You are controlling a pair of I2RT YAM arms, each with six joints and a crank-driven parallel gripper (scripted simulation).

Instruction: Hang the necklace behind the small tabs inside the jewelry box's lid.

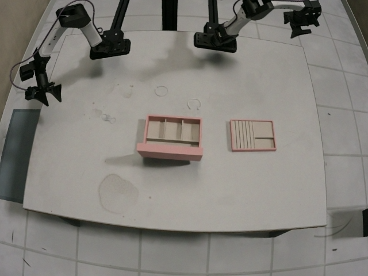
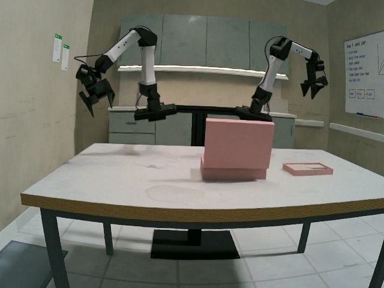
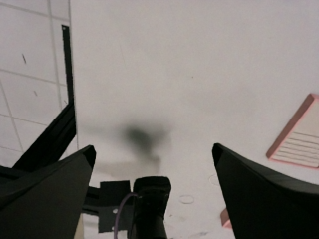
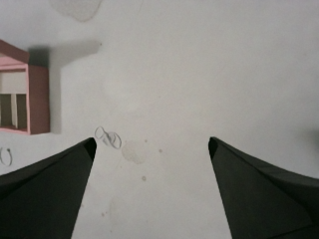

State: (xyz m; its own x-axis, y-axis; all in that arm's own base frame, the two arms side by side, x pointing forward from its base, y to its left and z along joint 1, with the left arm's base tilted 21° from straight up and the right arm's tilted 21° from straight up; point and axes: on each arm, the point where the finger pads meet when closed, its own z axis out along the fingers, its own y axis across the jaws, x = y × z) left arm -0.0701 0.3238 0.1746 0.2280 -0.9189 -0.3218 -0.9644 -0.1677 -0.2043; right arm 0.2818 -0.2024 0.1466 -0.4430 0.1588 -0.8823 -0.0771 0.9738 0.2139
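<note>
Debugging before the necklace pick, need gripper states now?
Left gripper: open, empty.
Right gripper: open, empty.

The jewelry box (image 1: 169, 152) (image 2: 239, 144) (image 3: 226, 219) (image 4: 39, 100) stands between the necklace (image 1: 108, 118) (image 2: 153, 166) (image 4: 109, 137) and the tray (image 1: 253, 150) (image 2: 308, 172) (image 3: 290, 126).

You can tell both your arms, the left arm (image 1: 237, 27) (image 2: 272, 72) and the right arm (image 1: 90, 33) (image 2: 148, 63), by their smooth white links between chunky black joints, with small dark dots on the white. A thin, purplish cable (image 1: 11, 69) (image 2: 89, 56) bows out toward nine o'clock from your right arm in the top view. Your left gripper (image 1: 305, 31) (image 2: 308, 97) (image 3: 154, 146) and right gripper (image 1: 54, 103) (image 2: 102, 111) (image 4: 153, 139) are matte black with tapering, wedge-shaped fingers, and each arm has a black, slab-like base.
</note>
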